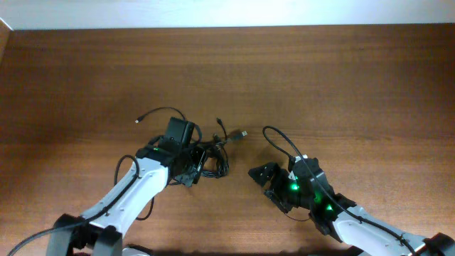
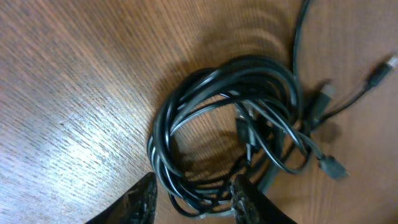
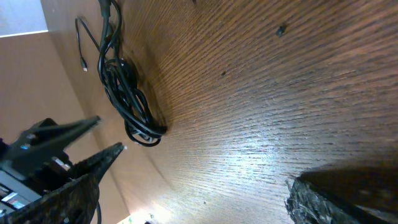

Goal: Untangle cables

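- A brown, wood-grained bench (image 1: 320, 71) fills the overhead view.
- Thin black cables (image 1: 208, 160) lie on it in one tangled coil near its middle.
- Loose ends trail from the coil across the wood, some tipped with small plugs (image 1: 242, 134).

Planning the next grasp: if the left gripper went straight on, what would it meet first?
Most likely the cables, whose coil lies just ahead of the left gripper, some strands between its fingers.

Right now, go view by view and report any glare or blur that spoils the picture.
Overhead: even light, thin black tangled cables sharp on the brown wooden table. Left wrist: pale sheen on the wood at left, small plug ends at right soft. Right wrist: strong glare mid-frame, lower-right fingertip blurred.
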